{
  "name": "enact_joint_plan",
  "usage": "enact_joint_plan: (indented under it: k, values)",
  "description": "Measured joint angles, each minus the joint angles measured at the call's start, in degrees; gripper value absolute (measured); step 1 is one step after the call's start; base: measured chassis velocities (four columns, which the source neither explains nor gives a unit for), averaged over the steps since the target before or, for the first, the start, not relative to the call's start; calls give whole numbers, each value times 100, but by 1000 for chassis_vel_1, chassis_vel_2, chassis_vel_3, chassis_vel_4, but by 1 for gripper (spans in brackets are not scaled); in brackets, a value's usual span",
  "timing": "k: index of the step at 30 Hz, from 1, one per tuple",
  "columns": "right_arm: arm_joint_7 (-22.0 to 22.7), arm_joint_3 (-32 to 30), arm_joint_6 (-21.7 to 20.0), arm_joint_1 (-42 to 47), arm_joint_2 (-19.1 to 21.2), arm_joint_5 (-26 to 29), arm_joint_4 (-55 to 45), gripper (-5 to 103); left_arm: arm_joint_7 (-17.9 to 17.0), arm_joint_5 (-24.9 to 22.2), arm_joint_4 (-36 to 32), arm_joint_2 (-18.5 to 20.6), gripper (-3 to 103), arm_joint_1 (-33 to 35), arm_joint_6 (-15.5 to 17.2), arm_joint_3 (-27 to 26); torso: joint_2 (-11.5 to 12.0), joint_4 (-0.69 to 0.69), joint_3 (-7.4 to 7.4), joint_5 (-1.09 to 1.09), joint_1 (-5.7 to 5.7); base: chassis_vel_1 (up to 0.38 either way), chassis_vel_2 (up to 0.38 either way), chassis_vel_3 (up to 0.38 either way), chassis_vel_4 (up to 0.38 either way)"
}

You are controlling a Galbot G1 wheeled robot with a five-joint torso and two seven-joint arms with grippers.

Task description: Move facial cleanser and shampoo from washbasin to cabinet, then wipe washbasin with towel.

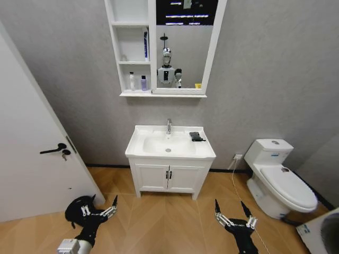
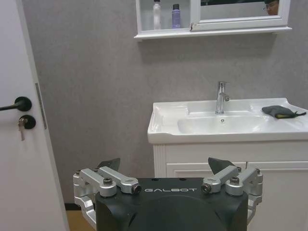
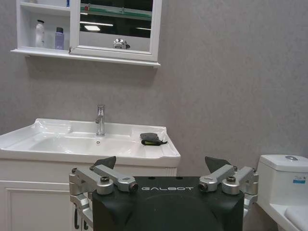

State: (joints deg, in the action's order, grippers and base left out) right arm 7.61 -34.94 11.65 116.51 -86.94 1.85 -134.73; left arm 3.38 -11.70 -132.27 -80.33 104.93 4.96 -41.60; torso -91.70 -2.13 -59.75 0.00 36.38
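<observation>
**Bathroom surroundings**

A white toilet [image 1: 278, 177] is standing at the right, against the grey wall [image 1: 275, 63]. A white door [image 1: 32, 159] with a black lever handle [image 1: 54, 150] is showing at the left. A low vanity [image 1: 169, 177] with 2 doors is sitting on the wooden floor [image 1: 164, 222].

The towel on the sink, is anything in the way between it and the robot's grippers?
Nothing visible blocks it. The towel lies on the washbasin rim, right of the faucet. Only bare wooden floor lies between the vanity and the open left gripper and right gripper, both held low.
</observation>
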Motion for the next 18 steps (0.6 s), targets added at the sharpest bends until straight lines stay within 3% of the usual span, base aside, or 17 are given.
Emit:
enact_joint_plan:
  k: [12,18]
  values:
    - [0,0,0,0,0,0,0,100,0,0,0,0,100,1,0,0,-3,-2,3,0,-5,339,-354,-339,332]
    - [0,0,0,1,0,0,0,100,0,0,0,0,100,1,0,1,-4,3,4,1,-8,139,-81,-172,125]
